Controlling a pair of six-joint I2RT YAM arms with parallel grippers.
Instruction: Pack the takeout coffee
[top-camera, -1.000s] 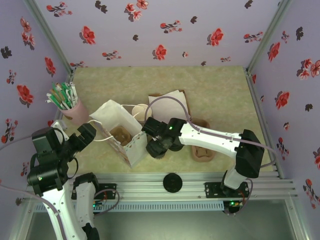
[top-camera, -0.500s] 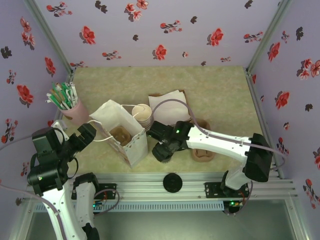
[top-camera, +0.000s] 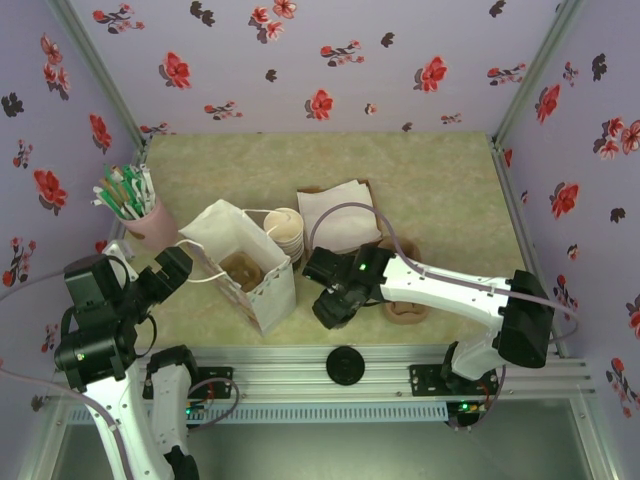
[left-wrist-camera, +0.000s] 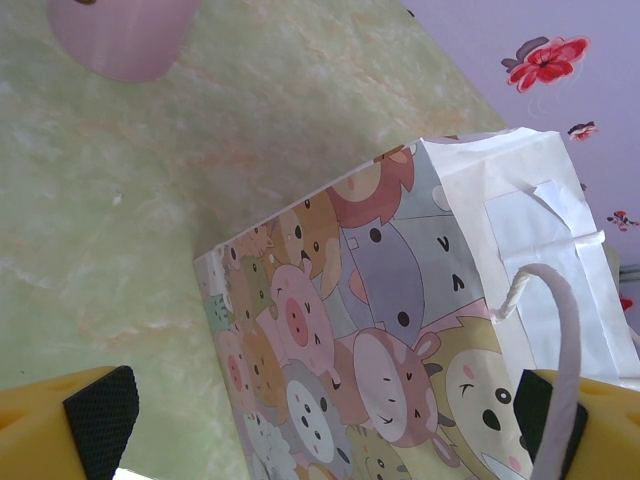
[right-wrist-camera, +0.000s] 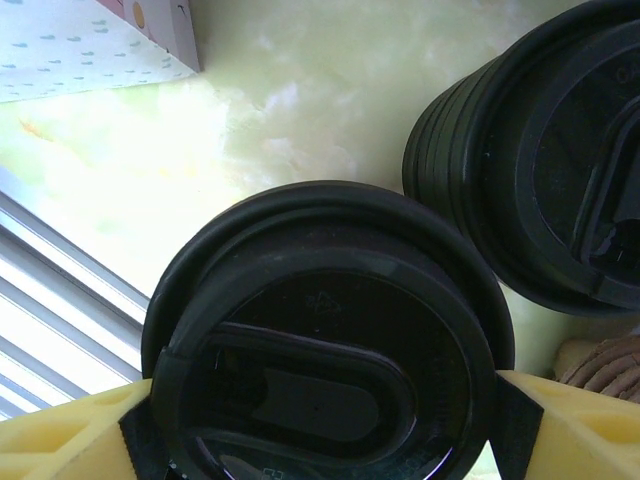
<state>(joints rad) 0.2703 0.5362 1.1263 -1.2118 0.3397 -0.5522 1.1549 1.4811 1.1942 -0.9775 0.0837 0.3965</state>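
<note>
I am seeing the paper bag (top-camera: 270, 300) standing between the 2 arms, its mouth facing up with nothing over it. The stack of cups (top-camera: 285, 232) is crowding the bag's far corner. The right gripper (right-wrist-camera: 320, 440) is working in a tight pocket: the stack of lids (right-wrist-camera: 560, 190) is sitting just beside the lidded cup (right-wrist-camera: 320, 330), the bag's corner is lying near, and the metal rail (right-wrist-camera: 40, 330) is running close by. The left gripper (left-wrist-camera: 330, 430) is standing wide, the bag's wall is blocking it straight ahead, and a cord handle (left-wrist-camera: 542, 272) is hanging across 1 fingertip. The far table (top-camera: 250, 170) is lying bare beyond the pink cup (top-camera: 150, 225).
</note>
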